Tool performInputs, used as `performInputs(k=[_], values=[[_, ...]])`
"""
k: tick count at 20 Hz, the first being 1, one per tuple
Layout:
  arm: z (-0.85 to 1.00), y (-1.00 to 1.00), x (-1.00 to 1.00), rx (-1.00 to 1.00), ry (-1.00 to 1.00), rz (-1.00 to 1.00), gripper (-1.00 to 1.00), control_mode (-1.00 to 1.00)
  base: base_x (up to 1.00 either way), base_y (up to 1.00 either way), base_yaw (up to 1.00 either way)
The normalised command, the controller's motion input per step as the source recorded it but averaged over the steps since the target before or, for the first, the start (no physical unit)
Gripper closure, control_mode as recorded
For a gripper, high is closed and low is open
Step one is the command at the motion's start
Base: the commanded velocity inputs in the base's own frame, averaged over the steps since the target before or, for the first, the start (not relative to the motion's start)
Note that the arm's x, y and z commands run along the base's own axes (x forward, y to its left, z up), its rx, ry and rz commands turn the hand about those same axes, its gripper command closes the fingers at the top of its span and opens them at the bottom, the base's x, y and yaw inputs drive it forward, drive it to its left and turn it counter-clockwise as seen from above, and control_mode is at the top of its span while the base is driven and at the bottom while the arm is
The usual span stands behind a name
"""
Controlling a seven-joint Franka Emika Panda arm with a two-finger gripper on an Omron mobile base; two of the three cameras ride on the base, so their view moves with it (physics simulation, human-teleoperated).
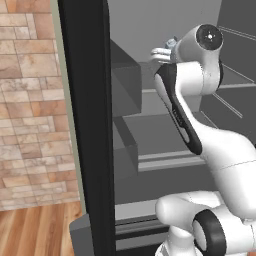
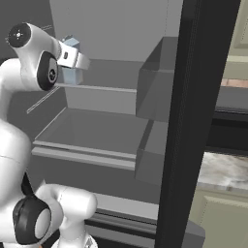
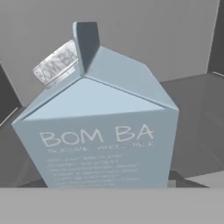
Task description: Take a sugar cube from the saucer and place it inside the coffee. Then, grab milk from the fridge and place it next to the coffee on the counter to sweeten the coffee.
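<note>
Arm reached into the open fridge (image 2: pixel 121 97) toward the milk (image 3: pixel 98 131).
The carton stood on an upper-left shelf, right at the gripper (image 2: pixel 77 60); its grip could not be told.

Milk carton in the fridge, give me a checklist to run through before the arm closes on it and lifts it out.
1. Fridge door open: ok.
2. Milk upright on its shelf: ok.
3. Hand lined up with the carton: ok, it sits close and central in the hand view.
4. Gripper at the carton, seen from the right base view: ok.
5. Jaws open or shut around it: cannot tell.
6. Shelf around the carton free of other items: ok as far as visible.
</note>
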Motion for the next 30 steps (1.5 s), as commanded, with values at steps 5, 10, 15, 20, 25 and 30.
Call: performInputs(k=[5,10,15,20,25,30], values=[[0.09,-0.41,-1.00,0.01,-0.03,0.00,1.00,-1.00,0.00,0.00,0.00],[-0.04,-0.24,-1.00,0.00,0.00,0.00,1.00,-1.00,0.00,0.00,0.00],[-0.22,-0.03,-0.94,0.00,0.00,0.00,1.00,-1.00,0.00,0.00,0.00],[-0.20,0.00,-0.61,0.00,0.00,0.00,1.00,-1.00,0.00,0.00,0.00],[-0.14,0.00,-0.36,0.00,0.01,0.00,1.00,1.00,-0.30,0.00,0.00],[0.00,0.00,0.00,0.00,0.00,0.00,1.00,1.00,-0.83,0.00,0.00]])
